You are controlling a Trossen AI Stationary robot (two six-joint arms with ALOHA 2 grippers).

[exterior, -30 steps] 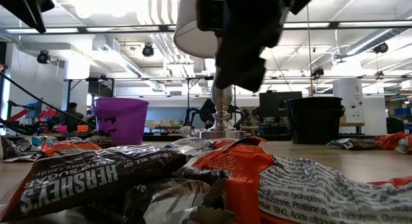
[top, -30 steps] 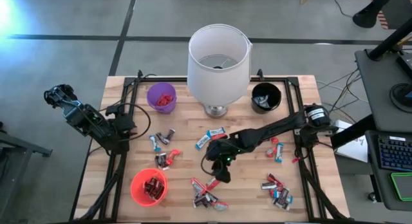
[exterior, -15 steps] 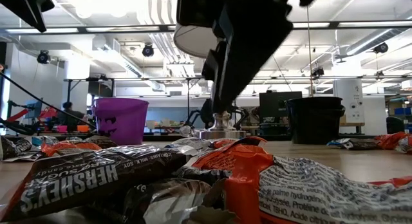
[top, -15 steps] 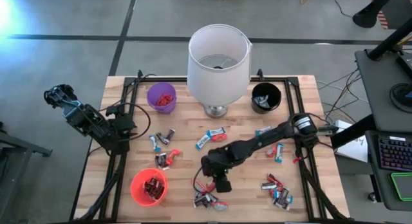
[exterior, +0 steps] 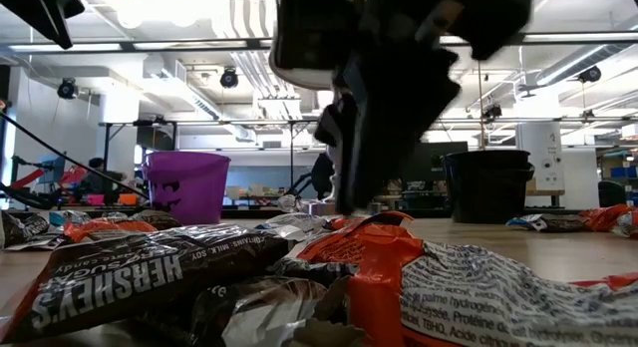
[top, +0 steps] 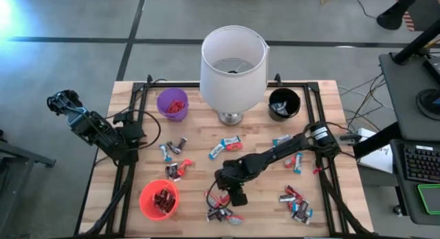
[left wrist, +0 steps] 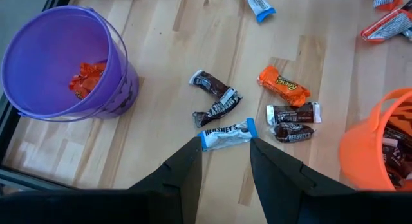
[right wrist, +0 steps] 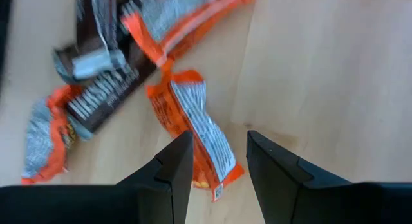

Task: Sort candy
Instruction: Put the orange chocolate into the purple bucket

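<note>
Looking straight down, I judge the sort well short of done: some candy sits in the purple cup (top: pixel 172 104), the red cup (top: pixel 159 199) and the black cup (top: pixel 284 104), but bars lie loose across the surface (top: pixel 258 132), a cluster right beside my right gripper (top: pixel 237 198). At table height, that cluster fills the foreground. My left gripper (left wrist: pixel 224 161), held part open and empty, looks down on a blue-ended bar (left wrist: pixel 226 135). My right gripper, jaws apart, straddles an orange bar (right wrist: pixel 194 130), not yet clamped.

wooden table (top: pixel 330 139) | candy (top: pixel 224 145) scattered | purple cup (top: pixel 172 104) | lamp (top: pixel 232 69)
</note>
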